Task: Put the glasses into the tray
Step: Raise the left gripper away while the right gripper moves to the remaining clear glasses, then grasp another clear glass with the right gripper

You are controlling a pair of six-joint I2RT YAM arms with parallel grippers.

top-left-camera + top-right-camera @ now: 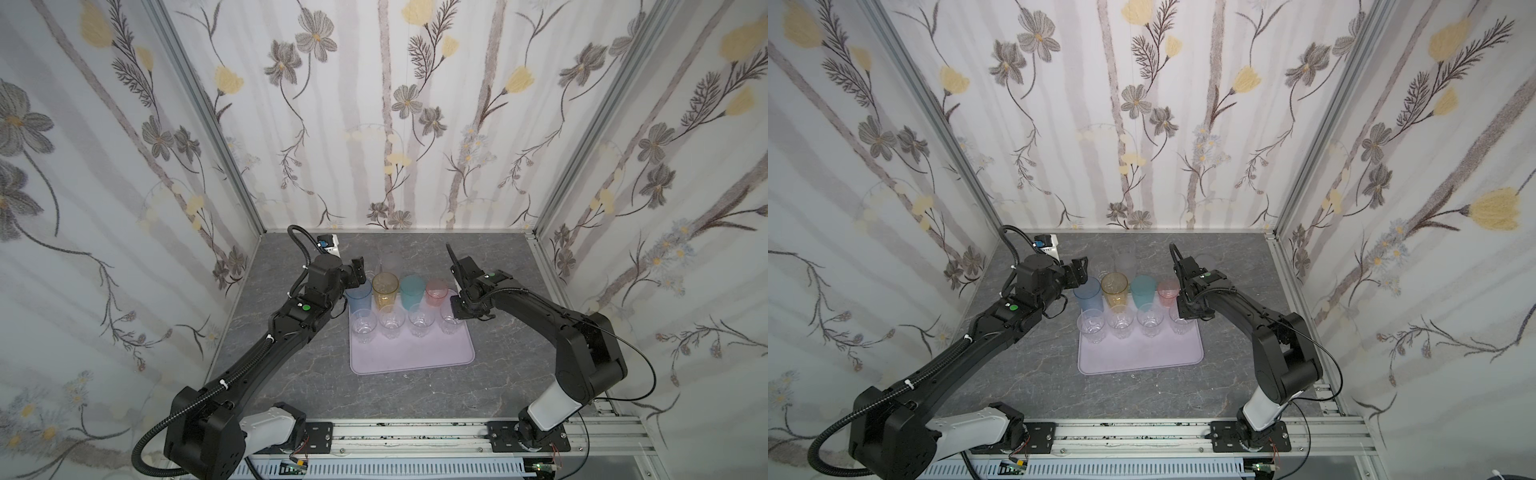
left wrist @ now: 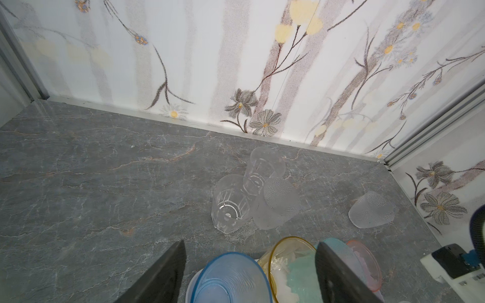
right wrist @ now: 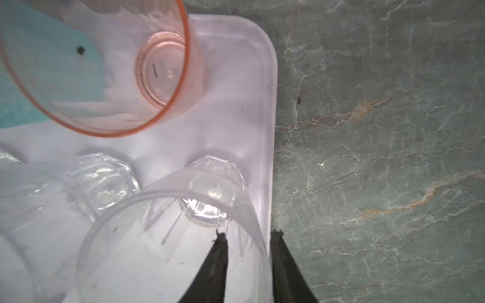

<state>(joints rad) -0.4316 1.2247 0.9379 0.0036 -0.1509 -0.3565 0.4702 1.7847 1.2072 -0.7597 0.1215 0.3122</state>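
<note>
Closest to my right wrist camera are the dark fingers [image 3: 210, 272] of the right gripper [image 3: 248, 233]. One finger sits inside a clear glass [image 3: 168, 236] and its mate sits outside, with the thin wall between them. I can see a gap beside that wall, so the jaws stand a little apart and are not clamped on it. That glass stands on the tray [image 3: 236, 118], hard against its right edge, last in the near row. Beyond it, at the tray's far right corner, stands the pink glass [image 3: 168, 73], with the teal glass [image 3: 13, 112] next to it.

In both top views I count eight glasses on the lilac tray. The blue glass [image 1: 358, 297], amber glass [image 1: 384, 286], teal glass and pink glass line its far edge. Four clear glasses [image 1: 391, 322] stand in a row just in front of them. The tray lies in the middle of the grey worktop [image 1: 291, 374].

On the other side, the left gripper [image 2: 249, 244] hovers by the tray's far left corner, with the blue glass below and between its fingers. Its jaws are wide apart and I see them touching no glass. Past it, between the tray and the worktop's far edge, two ribbed glasses [image 2: 231, 207] and a frosted glass [image 2: 278, 207] sit bunched together, touching. A second frosted glass [image 2: 371, 210] sits apart, nearer the worktop's far right corner. I cannot tell whether these four stand upright.
</note>
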